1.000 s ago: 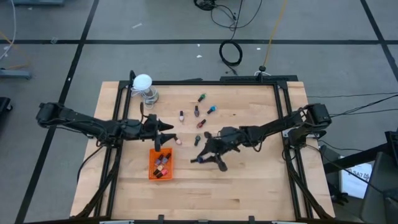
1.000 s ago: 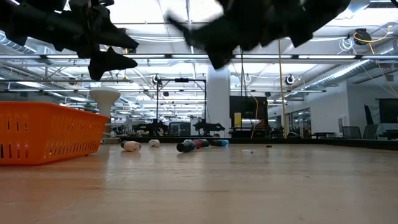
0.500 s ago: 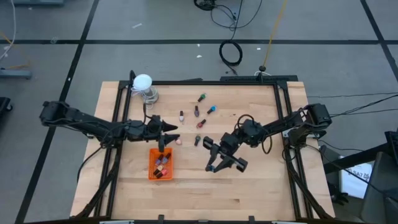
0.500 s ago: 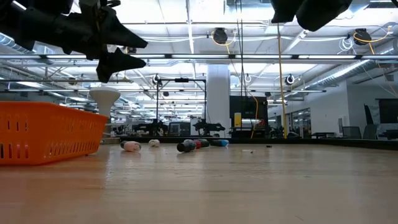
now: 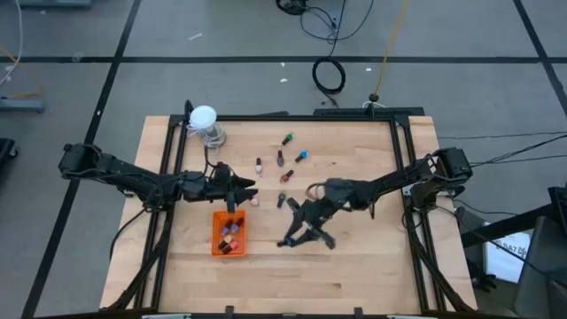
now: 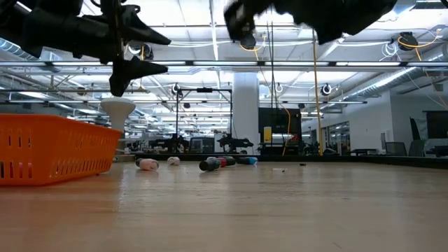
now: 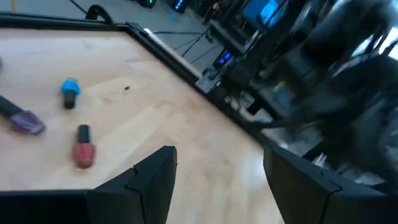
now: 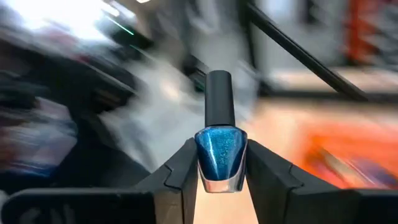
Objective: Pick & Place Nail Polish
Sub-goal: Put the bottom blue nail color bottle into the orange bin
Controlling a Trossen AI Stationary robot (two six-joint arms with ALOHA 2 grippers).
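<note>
My right gripper (image 5: 306, 237) is above the table's middle, right of the orange tray (image 5: 229, 233), and is shut on a blue glitter nail polish bottle (image 8: 221, 152) with a black cap. My left gripper (image 5: 244, 195) hovers open and empty high above the table, past the tray's far end. Several small bottles lie on the wood farther back, among them a blue one (image 5: 301, 156), a red one (image 5: 286, 175) and a pale one (image 5: 254, 201). Several more lie inside the tray. The left wrist view shows a red bottle (image 7: 83, 152), a blue one (image 7: 69, 92) and a purple one (image 7: 25, 121). My right gripper pinches the blue bottle's glass body (image 8: 221, 163) between its two fingers, one on each side. The black cap (image 8: 219, 99) sticks out past the fingertips. The bottle is lifted clear of the table.
A white ball on a clear stand (image 5: 204, 120) stands at the table's far left corner. A black frame rail (image 5: 403, 168) runs along the table's edges. The tray's wall (image 6: 49, 147) fills the low view's left. Bare wood lies toward the near edge.
My right gripper, holding the blue bottle, has swung fast above the table: first toward the right edge, then back toward the tray, turning as it went. My left gripper has edged slightly toward the table's right and stays open.
</note>
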